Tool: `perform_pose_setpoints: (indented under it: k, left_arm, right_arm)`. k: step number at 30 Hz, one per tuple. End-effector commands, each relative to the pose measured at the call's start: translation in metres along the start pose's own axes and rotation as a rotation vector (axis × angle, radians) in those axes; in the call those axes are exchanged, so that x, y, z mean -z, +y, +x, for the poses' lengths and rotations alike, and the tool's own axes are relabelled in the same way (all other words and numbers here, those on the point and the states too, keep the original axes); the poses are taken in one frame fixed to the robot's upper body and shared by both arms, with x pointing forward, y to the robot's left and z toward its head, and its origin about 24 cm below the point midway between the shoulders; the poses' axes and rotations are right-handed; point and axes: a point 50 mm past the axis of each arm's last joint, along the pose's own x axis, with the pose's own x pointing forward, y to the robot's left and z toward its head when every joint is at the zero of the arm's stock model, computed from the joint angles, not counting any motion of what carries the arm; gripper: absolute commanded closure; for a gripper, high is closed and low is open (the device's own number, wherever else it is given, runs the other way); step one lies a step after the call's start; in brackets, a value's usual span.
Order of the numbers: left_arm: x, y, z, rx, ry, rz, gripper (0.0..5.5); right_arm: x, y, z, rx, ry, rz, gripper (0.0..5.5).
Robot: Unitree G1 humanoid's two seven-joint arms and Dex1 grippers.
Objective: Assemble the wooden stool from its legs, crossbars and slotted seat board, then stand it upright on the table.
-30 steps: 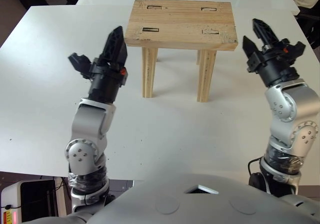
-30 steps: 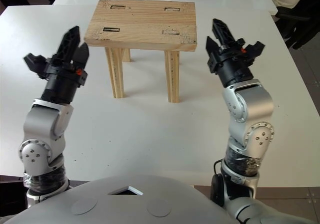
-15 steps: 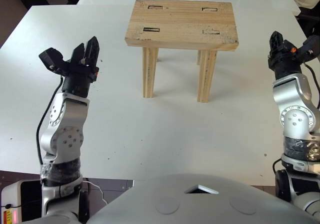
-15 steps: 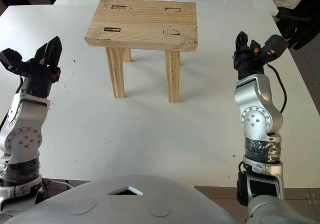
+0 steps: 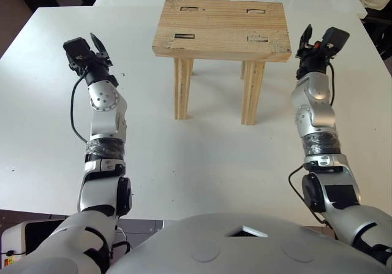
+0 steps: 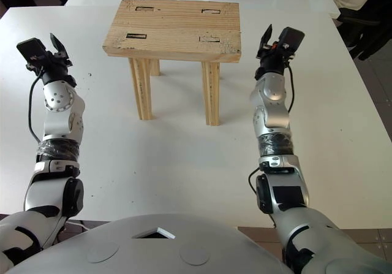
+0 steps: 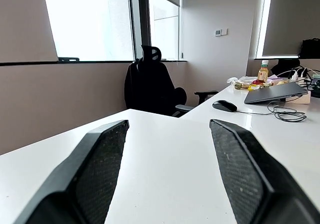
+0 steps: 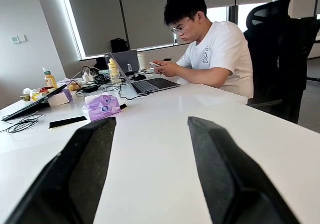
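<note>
White table (image 5: 184, 157) takes up most of the scene. The wooden stool (image 5: 220, 48) is all put together, standing upright on its legs (image 5: 182, 87) at the far middle of the table, with the slotted seat board (image 5: 220, 19) on top. The left gripper (image 7: 169, 129) is off to the stool's left and the right gripper (image 8: 151, 124) is near its right edge. Both have fingers partly open, holding nothing.

Silver round-jointed arms (image 5: 104, 111) trail black cables (image 5: 72, 116); left end effector (image 7: 168, 125) and right end effector (image 8: 151, 121) are black.
</note>
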Motion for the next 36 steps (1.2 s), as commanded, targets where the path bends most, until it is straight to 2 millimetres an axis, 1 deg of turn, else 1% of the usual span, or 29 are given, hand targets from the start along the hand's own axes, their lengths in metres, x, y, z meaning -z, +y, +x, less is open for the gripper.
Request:
perform_pose_setpoints:
  k: [1, 4, 5, 9, 12, 13, 16, 18, 22, 26, 28, 30, 31, 34, 36]
  left_arm:
    - [-0.005, 0.001, 0.007, -0.02, -0.029, -0.001, 2.45]
    - [-0.008, 0.002, 0.009, -0.015, -0.044, 0.005, 2.45]
    - [-0.009, 0.003, 0.009, -0.014, -0.048, 0.006, 2.45]
    - [-0.013, 0.005, 0.01, 0.012, -0.05, 0.016, 2.45]
    - [-0.016, -0.007, 0.009, 0.089, -0.039, 0.024, 2.45]
    - [-0.017, -0.012, 0.009, 0.117, -0.037, 0.024, 2.45]
    - [-0.019, -0.022, 0.008, 0.143, -0.021, -0.004, 2.0]
    - [-0.021, -0.029, 0.007, 0.163, -0.022, -0.005, 1.85]
    - [-0.017, -0.035, -0.001, 0.196, -0.026, 0.025, 1.85]
    - [-0.015, -0.037, -0.005, 0.15, -0.039, 0.021, 1.85]
    - [-0.014, -0.042, -0.007, 0.119, -0.037, 0.01, 1.85]
    - [-0.015, -0.048, -0.011, 0.111, -0.05, 0.004, 1.83]
    - [-0.016, -0.05, -0.013, 0.108, -0.06, 0.012, 1.83]
    - [-0.024, -0.049, -0.016, 0.069, -0.091, -0.016, 1.83]
    - [-0.025, -0.045, -0.019, 0.031, -0.087, -0.046, 1.83]
  right_arm:
    - [-0.013, 0.021, 0.007, -0.064, -0.075, -0.038, 3.1]
    - [-0.016, 0.026, 0.005, -0.067, -0.092, -0.042, 3.63]
    - [-0.016, 0.026, 0.003, -0.063, -0.096, -0.045, 3.69]
    - [-0.014, 0.032, -0.008, -0.046, -0.096, -0.043, 3.69]
    - [-0.012, 0.033, -0.015, -0.042, -0.086, -0.065, 3.69]
    - [-0.011, 0.033, -0.017, -0.049, -0.088, -0.076, 3.5]
    - [-0.011, 0.028, -0.02, -0.03, -0.086, -0.099, 3.07]
    - [-0.013, 0.022, -0.019, -0.004, -0.093, -0.1, 2.92]
    - [-0.017, 0.018, -0.01, 0.006, -0.112, -0.124, 2.92]
    - [-0.022, 0.025, 0.004, -0.003, -0.11, -0.103, 2.92]
    - [-0.022, 0.03, 0.009, -0.055, -0.107, -0.129, 2.92]
    - [-0.025, 0.035, 0.014, -0.103, -0.123, -0.165, 2.65]
    - [-0.028, 0.036, 0.018, -0.115, -0.13, -0.169, 2.46]
    - [-0.043, 0.043, 0.03, -0.147, -0.162, -0.166, 2.44]
    - [-0.047, 0.046, 0.035, -0.167, -0.177, -0.186, 2.44]
